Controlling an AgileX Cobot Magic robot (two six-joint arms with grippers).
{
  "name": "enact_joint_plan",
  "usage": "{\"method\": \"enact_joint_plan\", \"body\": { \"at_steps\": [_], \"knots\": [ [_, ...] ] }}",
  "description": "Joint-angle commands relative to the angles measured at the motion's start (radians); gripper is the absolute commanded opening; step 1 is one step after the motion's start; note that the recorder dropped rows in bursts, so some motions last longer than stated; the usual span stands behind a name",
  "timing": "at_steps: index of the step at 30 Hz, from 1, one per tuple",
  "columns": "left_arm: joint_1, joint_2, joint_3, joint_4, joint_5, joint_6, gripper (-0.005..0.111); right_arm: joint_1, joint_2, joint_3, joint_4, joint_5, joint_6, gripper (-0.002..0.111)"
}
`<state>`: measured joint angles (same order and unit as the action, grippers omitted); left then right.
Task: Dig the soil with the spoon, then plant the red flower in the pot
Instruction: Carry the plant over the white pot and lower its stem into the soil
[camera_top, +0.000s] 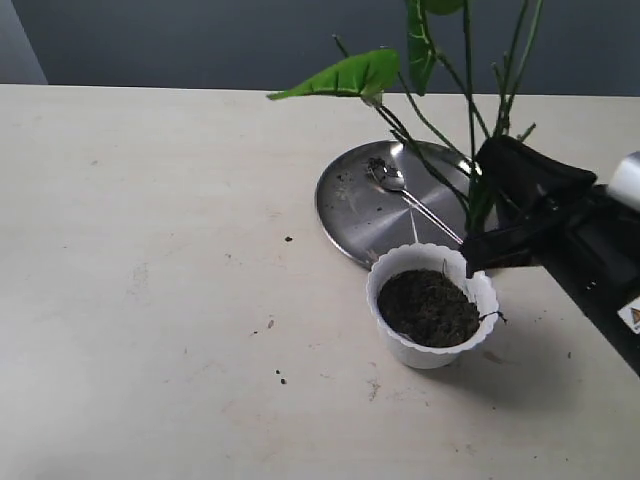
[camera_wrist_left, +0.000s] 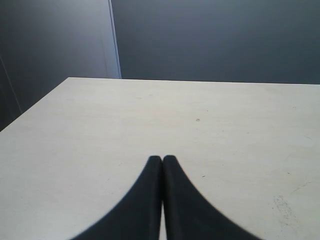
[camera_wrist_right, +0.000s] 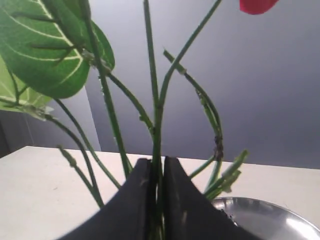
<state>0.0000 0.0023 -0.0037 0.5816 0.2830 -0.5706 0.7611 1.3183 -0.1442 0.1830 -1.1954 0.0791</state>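
A: Item one, the right gripper (camera_wrist_right: 157, 167)?
B: Black, tapered fingers (camera_wrist_right: 135, 200), drawn almost together and pinching the thin green stems of the red flower (camera_wrist_right: 158, 107). Its wrist view alone shows a glossy red bloom at the frame's edge, a veined green leaf and knobbed joints on the stems.

A: What does the exterior view add?
B: No red, since the frame cuts the blooms off. Leaves and stems rise upright from the gripper, which hangs well above the rim of the pot (camera_top: 400, 345). The stem ends are hidden behind the gripper.

A: The pot?
B: Small, round, white, with a scalloped rim. It holds the soil (camera_top: 428, 305), which is dark, crumbly and fibrous.

A: Beyond it?
B: A flat, polished steel plate (camera_top: 350, 210). The spoon (camera_top: 400, 190) lies on it, silver and thin-handled, with dark soil on its bowl.

A: The left gripper (camera_wrist_left: 162, 159)?
B: Seen only in its own wrist view. Its fingers are pressed together on nothing, over the pale, matte counter (camera_wrist_left: 100, 125).
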Motion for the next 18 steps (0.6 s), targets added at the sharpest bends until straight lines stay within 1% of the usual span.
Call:
{"method": "enact_joint_plan", "body": {
  "at_steps": [1,3,7,18],
  "knots": [
    [0.001,-0.002,0.004,-0.001,0.002,-0.002,0.0,-0.004,0.151,-0.055,-0.069,-0.026,0.004,-0.001],
    [0.001,-0.002,0.004,-0.001,0.002,-0.002,0.0,-0.004,0.217,-0.038,0.004,-0.026,0.004,-0.001],
    [0.001,-0.002,0.004,-0.001,0.002,-0.002,0.0,-0.004,0.251,-0.045,-0.073,-0.026,-0.019,-0.001],
    [0.001,-0.002,0.004,-0.001,0.002,-0.002,0.0,-0.004,0.35,-0.066,-0.066,-0.026,-0.025,-0.001]
  ]
}}
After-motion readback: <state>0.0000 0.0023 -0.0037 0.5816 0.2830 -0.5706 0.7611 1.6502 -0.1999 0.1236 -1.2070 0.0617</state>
